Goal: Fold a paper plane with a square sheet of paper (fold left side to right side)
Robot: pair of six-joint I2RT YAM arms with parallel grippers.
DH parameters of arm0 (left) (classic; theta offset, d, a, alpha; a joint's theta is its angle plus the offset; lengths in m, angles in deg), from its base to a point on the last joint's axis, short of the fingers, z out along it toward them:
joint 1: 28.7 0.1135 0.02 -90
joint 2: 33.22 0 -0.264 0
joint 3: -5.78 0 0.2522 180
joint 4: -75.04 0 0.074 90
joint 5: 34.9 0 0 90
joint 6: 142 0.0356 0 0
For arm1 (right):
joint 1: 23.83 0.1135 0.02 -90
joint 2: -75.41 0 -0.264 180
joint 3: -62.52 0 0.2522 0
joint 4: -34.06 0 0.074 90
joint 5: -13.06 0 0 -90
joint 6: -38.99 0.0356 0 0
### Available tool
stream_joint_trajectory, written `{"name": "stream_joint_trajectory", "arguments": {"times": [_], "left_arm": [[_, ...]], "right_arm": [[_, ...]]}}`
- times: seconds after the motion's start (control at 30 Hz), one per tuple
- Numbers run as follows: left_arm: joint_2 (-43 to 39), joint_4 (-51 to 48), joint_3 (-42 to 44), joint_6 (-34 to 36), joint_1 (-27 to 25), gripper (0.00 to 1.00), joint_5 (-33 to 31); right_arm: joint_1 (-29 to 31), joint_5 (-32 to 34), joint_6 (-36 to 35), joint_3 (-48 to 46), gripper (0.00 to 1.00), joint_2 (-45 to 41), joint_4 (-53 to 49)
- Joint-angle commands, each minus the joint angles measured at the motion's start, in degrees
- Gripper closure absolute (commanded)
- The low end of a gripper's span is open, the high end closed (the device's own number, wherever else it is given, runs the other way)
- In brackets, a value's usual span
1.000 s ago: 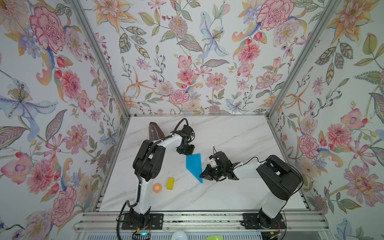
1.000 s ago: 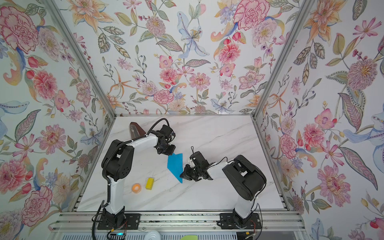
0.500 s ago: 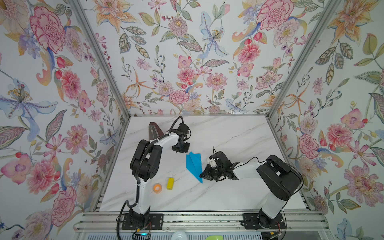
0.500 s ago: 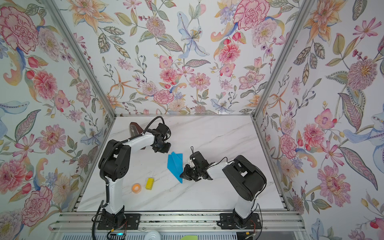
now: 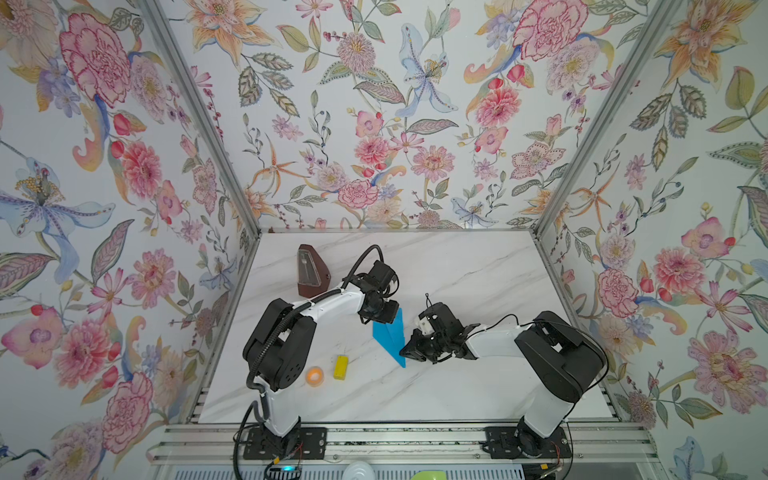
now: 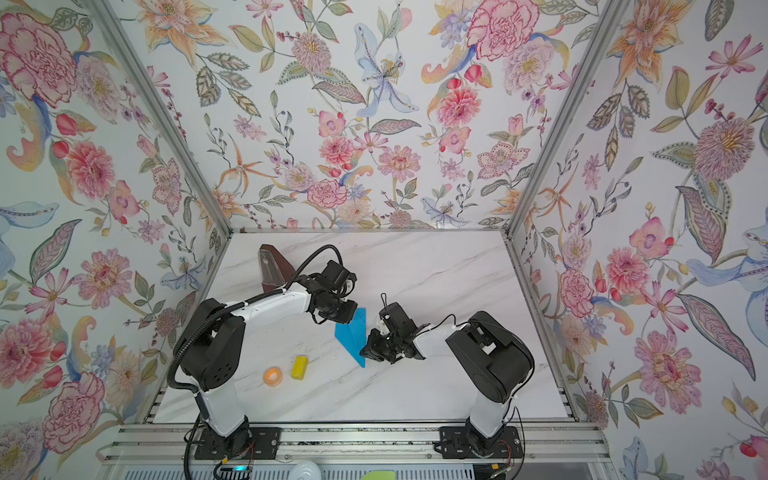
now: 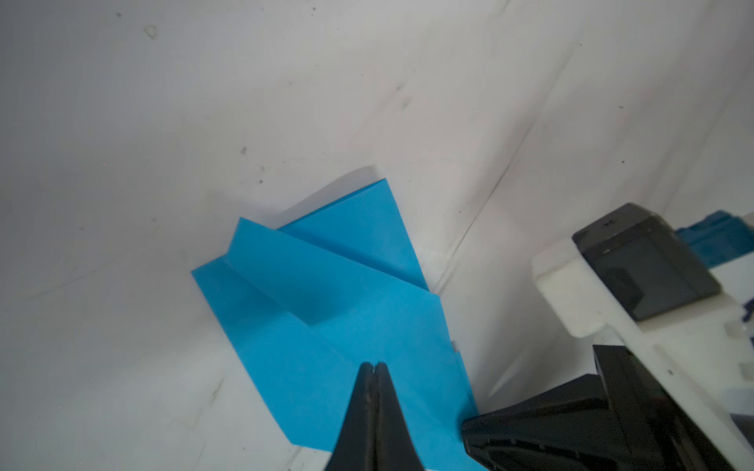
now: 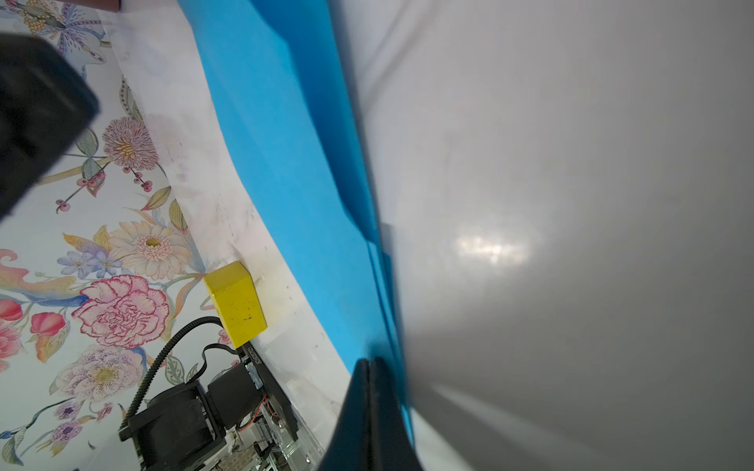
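the paper point(image 7: 326, 310) is being pinned beneath the left pincer point(image 7: 373, 365), jaws together, likely for creasing; its edge is being steadied under the right pincer point(image 8: 369, 363), also closed.

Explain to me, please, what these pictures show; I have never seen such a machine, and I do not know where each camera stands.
Two robot arms stand at a marble table, each ending in a two-fingered gripper. Two pictures look down from above; two come from cameras on the wrists. Between the arms lies a blue paper, folded to a point. The left gripper and right gripper are both shut, tips at the paper; whether either pinches it, I cannot tell. A yellow block, an orange ring and a brown object lie aside.
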Motion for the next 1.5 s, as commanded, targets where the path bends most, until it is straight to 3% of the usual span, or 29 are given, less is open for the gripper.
{"name": "stream_joint_trajectory", "arguments": {"times": [0.0,0.3,0.5,0.97,1.2,1.47], "left_arm": [[2.1,2.7,1.9,-2.4,-0.3,1.0,1.7],[3.0,3.4,4.0,-2.2,-0.6,1.0,0.6],[2.6,3.9,5.1,-2.3,-1.0,1.0,0.9],[1.2,6.6,6.8,-2.6,-1.1,1.0,5.8],[0.1,7.3,6.9,-3.2,-1.0,1.0,6.7],[-2.8,6.8,5.8,-3.2,-0.9,1.0,5.0]], "right_arm": [[-0.4,-0.1,-1.1,-0.3,0.93,-2.7,-1.7],[-4.6,-1.0,-3.5,-2.2,0.78,-6.5,-1.0],[-8.1,-3.1,-4.7,-1.7,0.75,-2.6,1.9],[-10.2,-9.3,-2.7,0.9,0.79,8.5,12.5],[-9.8,-10.6,-0.6,0.2,0.85,9.7,16.3],[-10.4,-8.5,-1.8,-0.4,1.0,5.2,12.8]]}}
